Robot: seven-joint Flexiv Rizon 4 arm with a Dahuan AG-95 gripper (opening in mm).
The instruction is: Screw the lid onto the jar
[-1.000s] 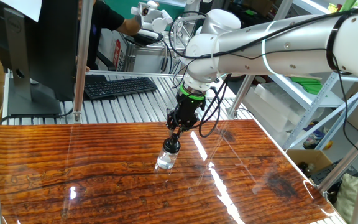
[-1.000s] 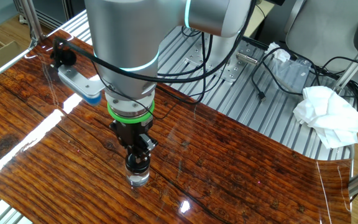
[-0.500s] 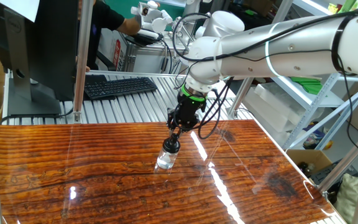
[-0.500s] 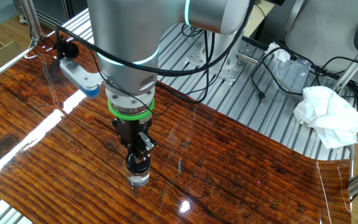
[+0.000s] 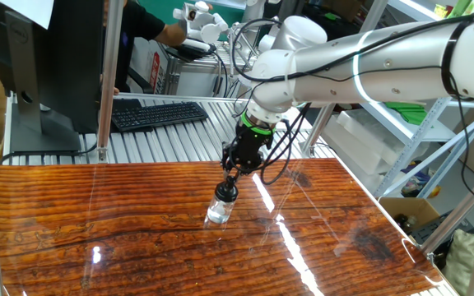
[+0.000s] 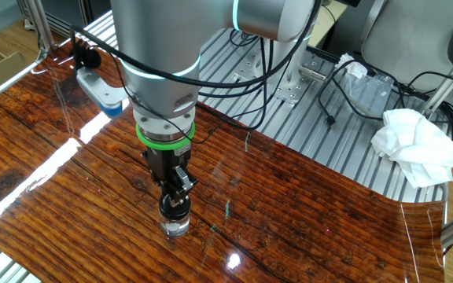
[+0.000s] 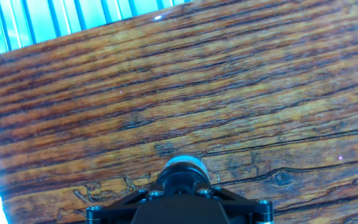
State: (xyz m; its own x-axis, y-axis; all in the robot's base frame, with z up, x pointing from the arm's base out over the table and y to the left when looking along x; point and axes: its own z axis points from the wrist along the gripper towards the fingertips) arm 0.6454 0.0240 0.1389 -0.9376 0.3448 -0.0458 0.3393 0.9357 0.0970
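Wood-grain counter [image 5: 138,238] lying under the gripper; black keyboard [image 5: 159,114] sitting well behind it by a monitor [image 5: 52,57]; crumpled white cloth [image 6: 414,146] lying far off.

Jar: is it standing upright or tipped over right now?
Upright. The jar stands on the table with the lid on top, the gripper clamped on it from above.

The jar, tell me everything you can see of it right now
The jar is small, clear and cylindrical, like glass or plastic, with bright glints. It stands upright on the glossy wooden table, near the middle. The dark round lid sits on its mouth, and the pincer is closed on that lid from straight above. In the hand view only its pale rim shows below the pincer. Its contents cannot be told.
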